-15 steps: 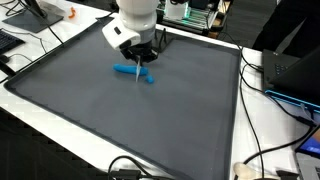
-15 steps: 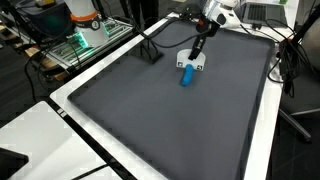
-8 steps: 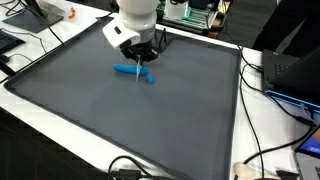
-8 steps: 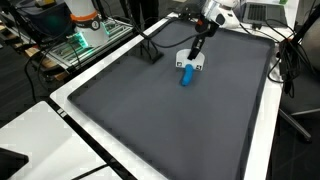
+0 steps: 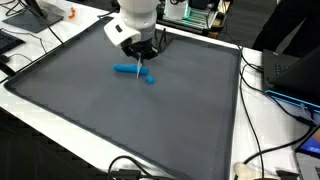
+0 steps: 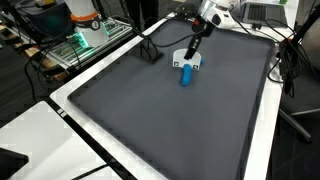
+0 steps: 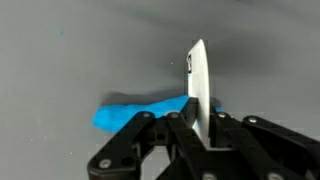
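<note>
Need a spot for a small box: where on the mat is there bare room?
The grey mat is bare across the whole half away from the gripper and along both side edges. It is crowded only where the gripper, shut on a white strip, is down at a blue piece, and where a small black stand sits near the back edge. Cables lie outside the mat's border.

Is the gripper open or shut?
Shut: the wrist view shows the gripper clamped on a thin white piece.
</note>
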Controlling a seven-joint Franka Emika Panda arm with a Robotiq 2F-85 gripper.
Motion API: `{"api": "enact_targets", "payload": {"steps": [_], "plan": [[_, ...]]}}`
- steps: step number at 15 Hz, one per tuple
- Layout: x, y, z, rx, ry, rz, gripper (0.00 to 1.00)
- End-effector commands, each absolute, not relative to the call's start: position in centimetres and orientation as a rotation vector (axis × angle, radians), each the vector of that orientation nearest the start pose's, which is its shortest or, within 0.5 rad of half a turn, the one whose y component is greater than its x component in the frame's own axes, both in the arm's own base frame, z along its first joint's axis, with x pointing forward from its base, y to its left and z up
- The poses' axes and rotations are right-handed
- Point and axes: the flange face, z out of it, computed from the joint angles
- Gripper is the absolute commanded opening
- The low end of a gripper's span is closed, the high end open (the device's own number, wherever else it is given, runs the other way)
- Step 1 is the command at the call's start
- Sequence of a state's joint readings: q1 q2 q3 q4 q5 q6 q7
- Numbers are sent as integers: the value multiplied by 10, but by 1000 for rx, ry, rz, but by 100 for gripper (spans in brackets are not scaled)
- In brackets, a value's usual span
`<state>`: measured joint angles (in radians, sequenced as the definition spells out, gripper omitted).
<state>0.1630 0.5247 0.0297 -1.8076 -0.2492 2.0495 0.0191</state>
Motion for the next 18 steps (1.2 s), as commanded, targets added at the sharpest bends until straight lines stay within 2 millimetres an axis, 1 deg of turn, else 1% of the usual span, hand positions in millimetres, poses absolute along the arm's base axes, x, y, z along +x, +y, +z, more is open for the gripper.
{"api": "enact_targets", "payload": {"steps": [1,7,12,14,18], "plan": [[598,99,239,-3280,-517,434,2],[603,101,263,-3295,-501,343,2],[611,96,286,-3316,-467,282,2],[615,92,292,-3325,-454,267,2],[622,82,293,-3340,-419,246,2]]}}
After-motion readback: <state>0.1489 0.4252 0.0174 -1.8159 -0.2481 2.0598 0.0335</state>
